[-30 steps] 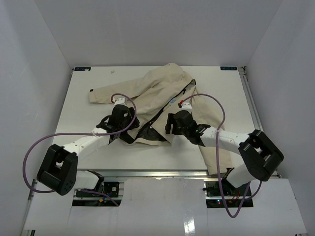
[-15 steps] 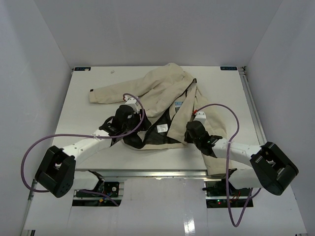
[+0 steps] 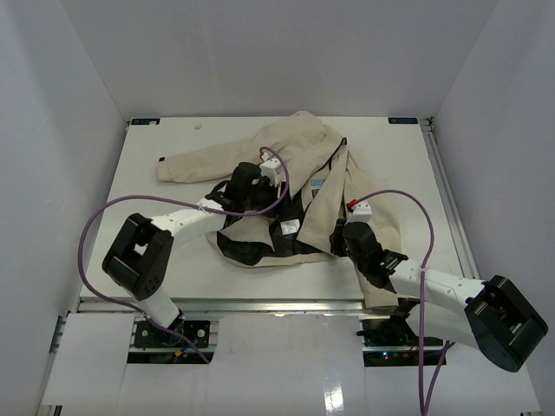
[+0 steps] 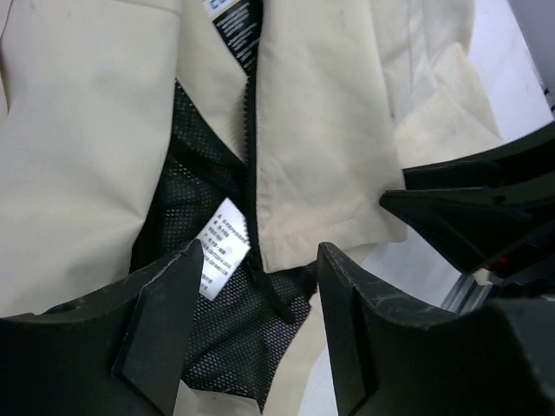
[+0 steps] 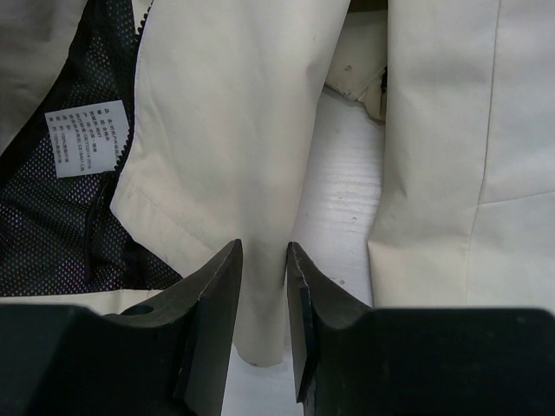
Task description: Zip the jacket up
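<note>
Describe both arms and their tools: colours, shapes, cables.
The left arm and right arm have white tubular links joined by boxy black joint housings. A purple cable loops loosely along each. The left tool and right tool have matte black, wedge-shaped fingers with scuffed edges.

The left arm (image 3: 178,221) reaches to the middle of the counter (image 3: 147,208), its left gripper (image 4: 260,251) holding its jaws apart. The right arm (image 3: 434,282) lies low by the near edge. The right gripper (image 5: 262,247) pinches the jacket (image 5: 234,130).

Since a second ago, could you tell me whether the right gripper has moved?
Yes: the right gripper has moved rightward and toward the table's near edge, opening the jacket.
</note>
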